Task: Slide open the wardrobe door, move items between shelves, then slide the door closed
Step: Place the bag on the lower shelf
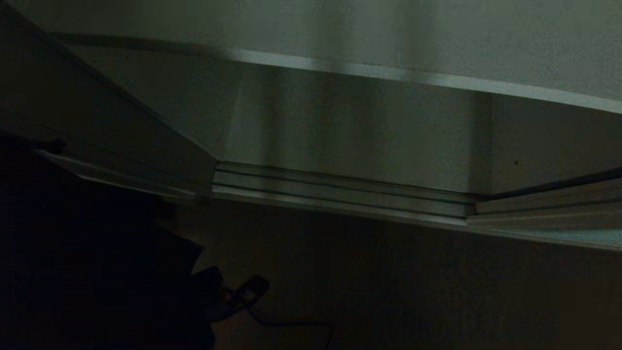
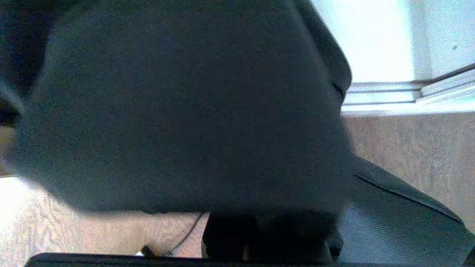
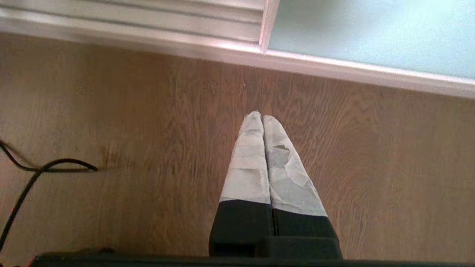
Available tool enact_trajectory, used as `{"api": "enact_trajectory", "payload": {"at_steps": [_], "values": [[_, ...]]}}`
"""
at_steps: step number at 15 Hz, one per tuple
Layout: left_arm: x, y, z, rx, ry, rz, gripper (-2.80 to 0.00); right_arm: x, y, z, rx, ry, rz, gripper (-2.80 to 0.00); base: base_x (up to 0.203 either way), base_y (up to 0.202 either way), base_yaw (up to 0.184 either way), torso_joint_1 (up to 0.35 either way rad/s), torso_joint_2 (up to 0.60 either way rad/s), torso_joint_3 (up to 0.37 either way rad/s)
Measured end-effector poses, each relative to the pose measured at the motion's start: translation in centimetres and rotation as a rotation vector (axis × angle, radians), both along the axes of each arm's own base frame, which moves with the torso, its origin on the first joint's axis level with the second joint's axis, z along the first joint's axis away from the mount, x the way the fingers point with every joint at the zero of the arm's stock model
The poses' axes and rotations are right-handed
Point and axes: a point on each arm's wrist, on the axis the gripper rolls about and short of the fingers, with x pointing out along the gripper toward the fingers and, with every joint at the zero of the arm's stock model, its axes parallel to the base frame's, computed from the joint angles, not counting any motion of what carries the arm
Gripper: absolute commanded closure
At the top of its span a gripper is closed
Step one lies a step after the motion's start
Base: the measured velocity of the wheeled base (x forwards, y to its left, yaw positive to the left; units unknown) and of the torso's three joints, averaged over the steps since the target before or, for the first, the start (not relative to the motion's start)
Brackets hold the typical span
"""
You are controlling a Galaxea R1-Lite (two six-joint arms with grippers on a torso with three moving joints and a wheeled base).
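A soft black bag point(image 2: 185, 111) fills the left wrist view and drapes over my left gripper point(image 2: 267, 241), which is shut on its fabric; the fingers are mostly hidden under it. A woven part of the bag point(image 2: 400, 222) lies to one side. In the head view the bag and left arm are a dark mass point(image 1: 97, 272) low on the left, in front of the open wardrobe. A pale shelf point(image 1: 388, 73) crosses the wardrobe above. The frosted teal sliding door point(image 3: 371, 33) stands slid to the right. My right gripper point(image 3: 262, 116) hangs shut and empty over the floor.
The silver bottom track point(image 1: 340, 192) of the wardrobe lies bare across the opening. The wooden floor point(image 3: 111, 111) runs up to it. A black cable point(image 3: 44, 167) lies on the floor near the right arm, and another thin cable point(image 1: 291, 323) trails near the bag.
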Motion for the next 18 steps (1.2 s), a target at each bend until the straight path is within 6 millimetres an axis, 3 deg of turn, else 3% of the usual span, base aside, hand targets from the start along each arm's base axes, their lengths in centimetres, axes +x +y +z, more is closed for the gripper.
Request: {"api": "enact_trajectory", "payload": {"at_steps": [7,13,18], "values": [[0.2,0.0,-0.5,-0.001,0.033,-0.021,0.0,0.0,0.0,0.0,0.0,0.0,0.0,0.0,0.0,0.0,0.0,0.004,0.0,-0.105],[0.2,0.0,-2.7,-0.033,0.224,-0.031,0.0,0.0,0.0,0.0,0.0,0.0,0.0,0.0,0.0,0.0,0.0,0.0,0.0,0.0],[-0.1,-0.4,-4.9,-0.121,0.485,-0.156,0.0,0.0,0.0,0.0,0.0,0.0,0.0,0.0,0.0,0.0,0.0,0.0,0.0,0.0]]}}
